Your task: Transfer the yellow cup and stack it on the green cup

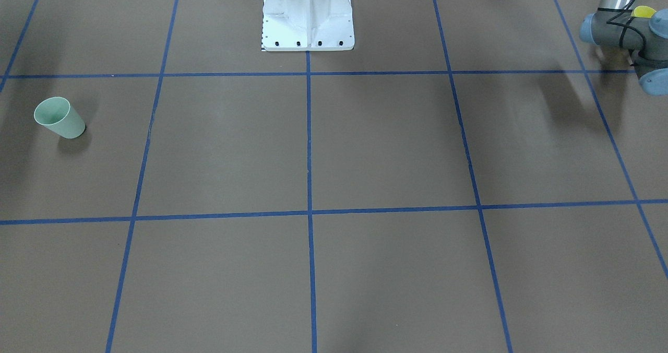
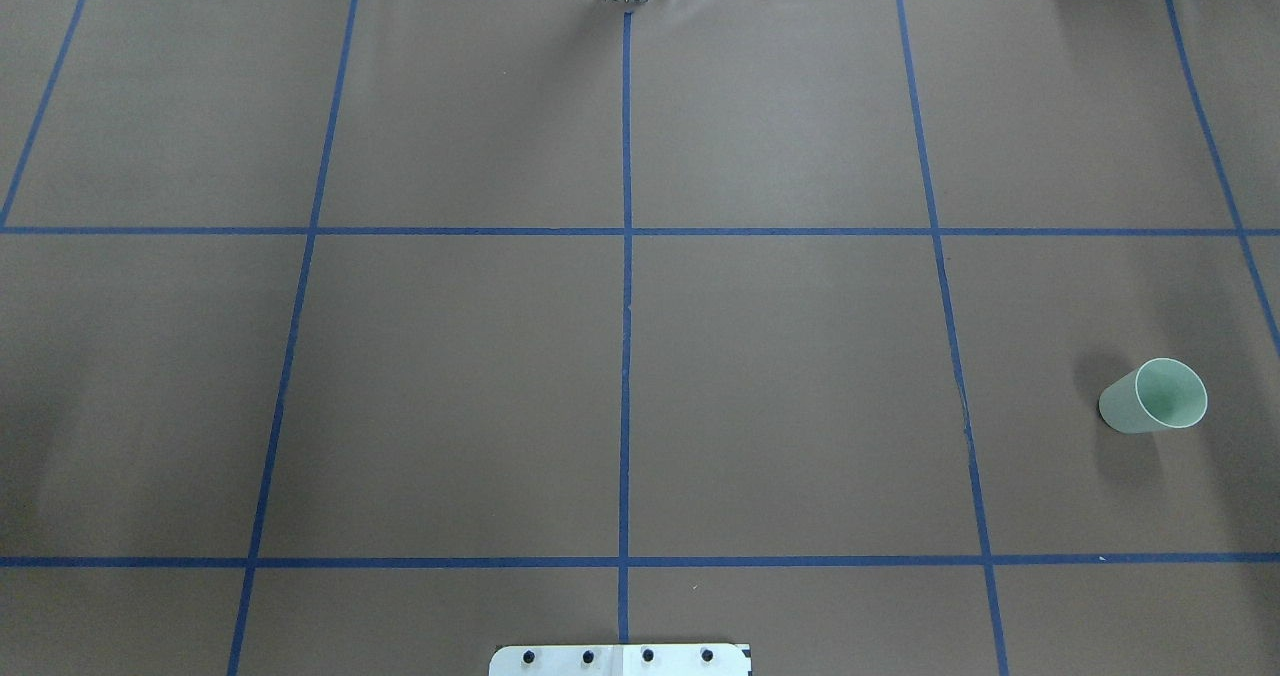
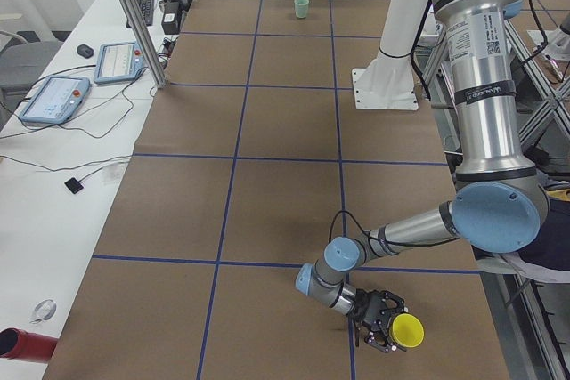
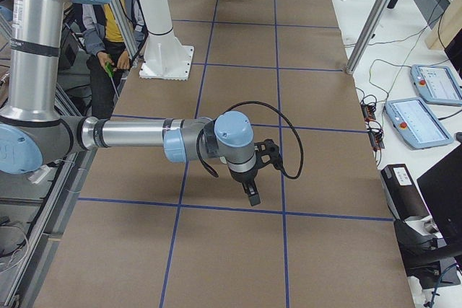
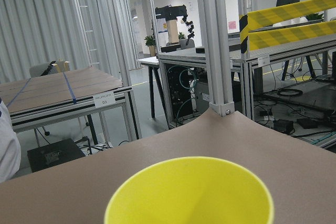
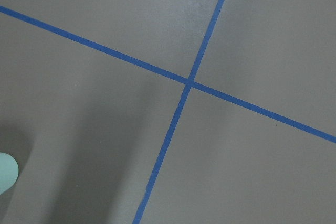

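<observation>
The yellow cup (image 3: 408, 331), bright and tapered, stands upright at the left gripper (image 3: 385, 328), near the robot-side left corner of the tabletop (image 3: 276, 211). The front view shows only a sliver of it. Whether that gripper or the right gripper (image 4: 250, 194) is closed cannot be told.

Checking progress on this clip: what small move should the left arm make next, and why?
Probably close the fingers on the yellow cup to grip it. The left gripper is at that cup at the table's left end, while the green cup stands upright far off at the right end. Whether its grip is closed cannot be told.
</observation>
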